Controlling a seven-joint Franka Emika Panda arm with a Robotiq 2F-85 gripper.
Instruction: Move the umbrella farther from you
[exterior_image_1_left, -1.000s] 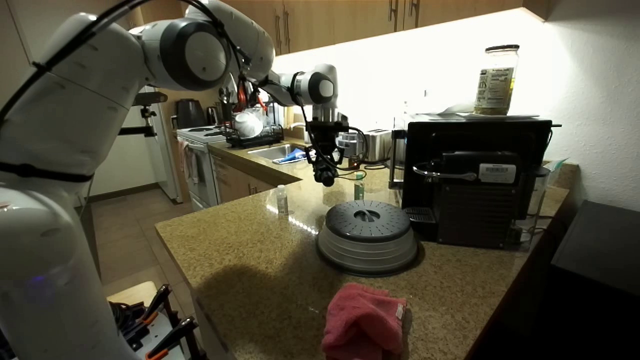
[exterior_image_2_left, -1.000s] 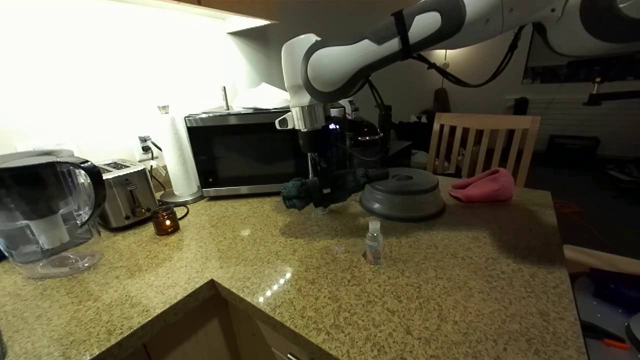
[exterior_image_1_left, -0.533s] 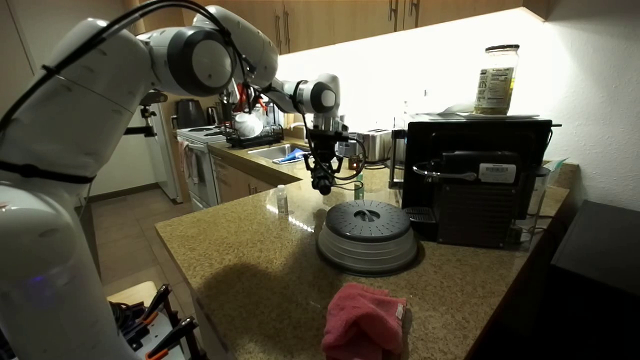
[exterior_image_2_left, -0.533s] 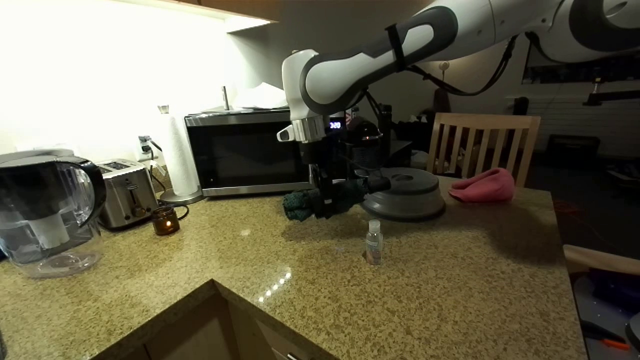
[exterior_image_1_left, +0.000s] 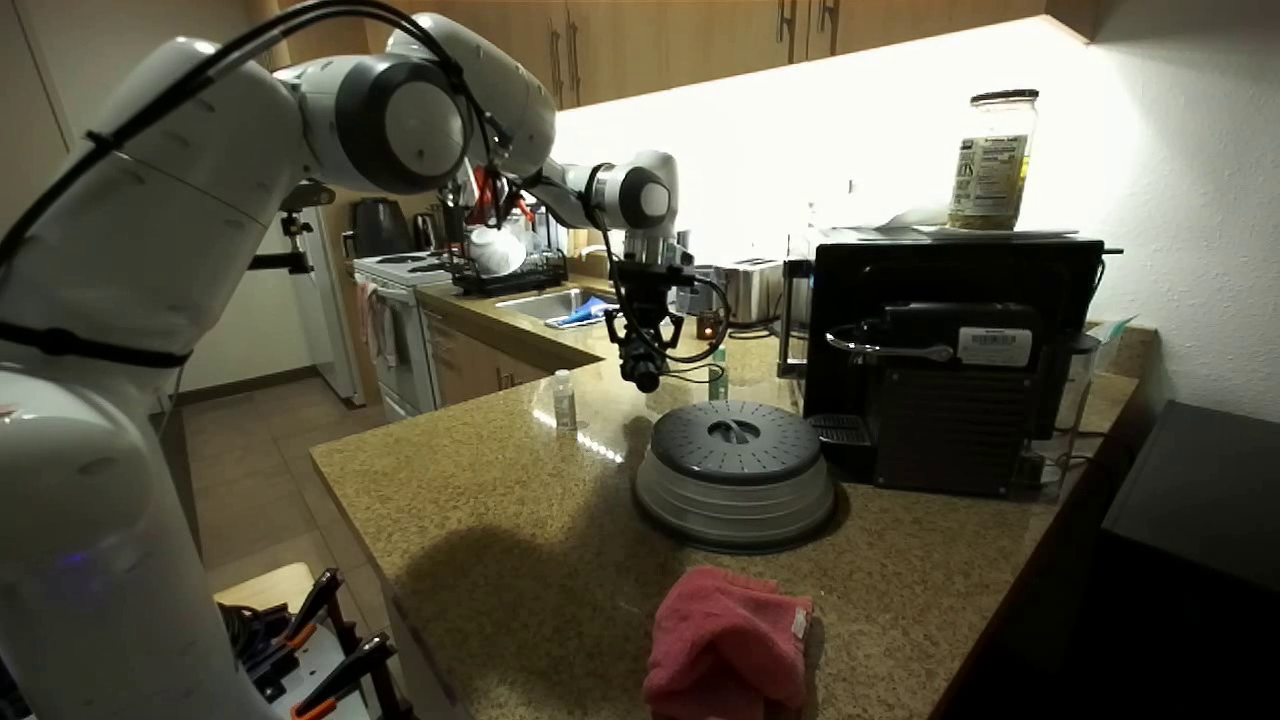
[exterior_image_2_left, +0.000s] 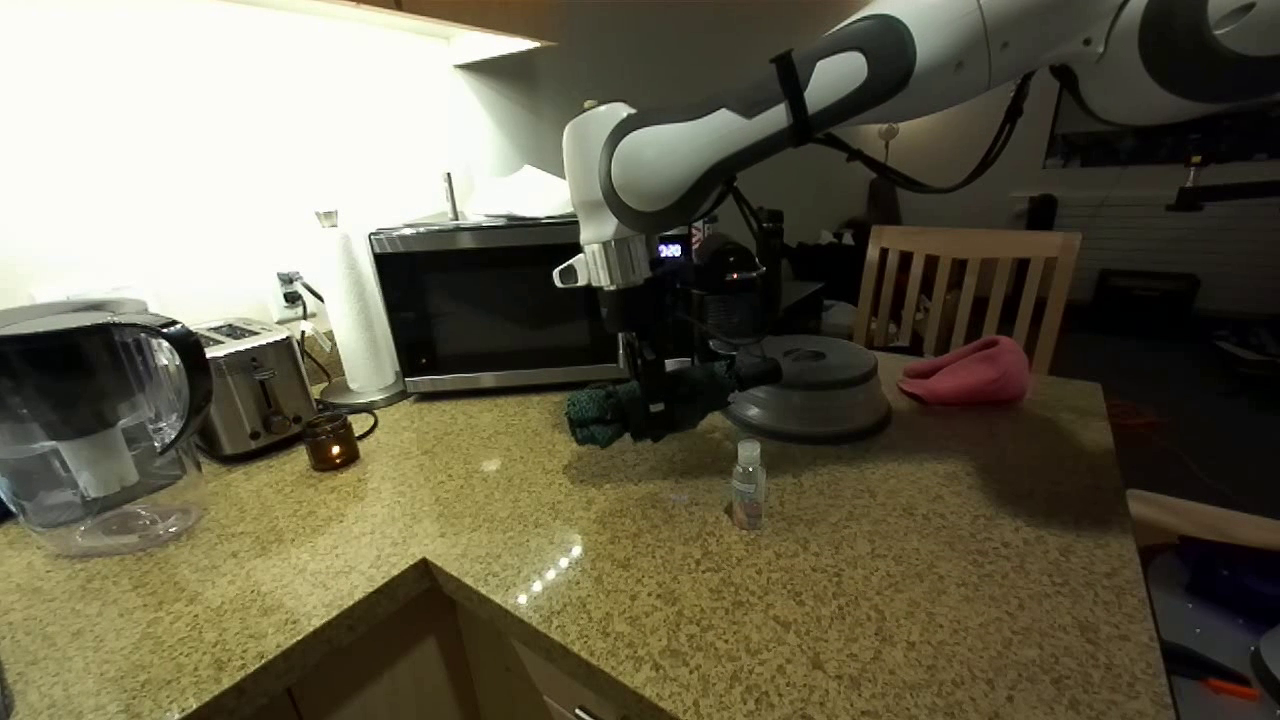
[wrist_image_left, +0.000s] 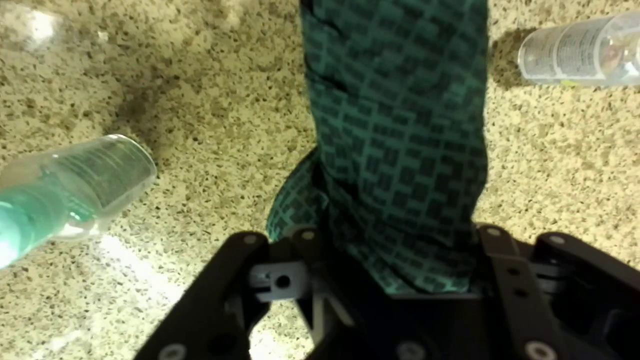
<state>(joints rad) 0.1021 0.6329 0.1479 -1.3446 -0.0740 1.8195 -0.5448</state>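
Presumably light, soft outside and stiff within, the umbrella (wrist_image_left: 397, 145) is clamped by the jaws and best held mid-length.

a green bottle (wrist_image_left: 90, 185), clear bottle (wrist_image_left: 580, 52) and grey lid (exterior_image_2_left: 815, 390) crowd the umbrella (wrist_image_left: 400, 140). counter (exterior_image_2_left: 450, 500) lies open toward the amber jar (exterior_image_2_left: 331, 442).

The umbrella (wrist_image_left: 400, 150) is showing dark green cloth, printed with blackish blocks and creasing in loose folds. It is being held near its middle by the gripper (wrist_image_left: 400, 245), furled and lying roughly level, and is hanging above the counter (exterior_image_2_left: 900, 560), its black end (exterior_image_2_left: 757, 373) hovering near the lid (exterior_image_1_left: 735, 510).
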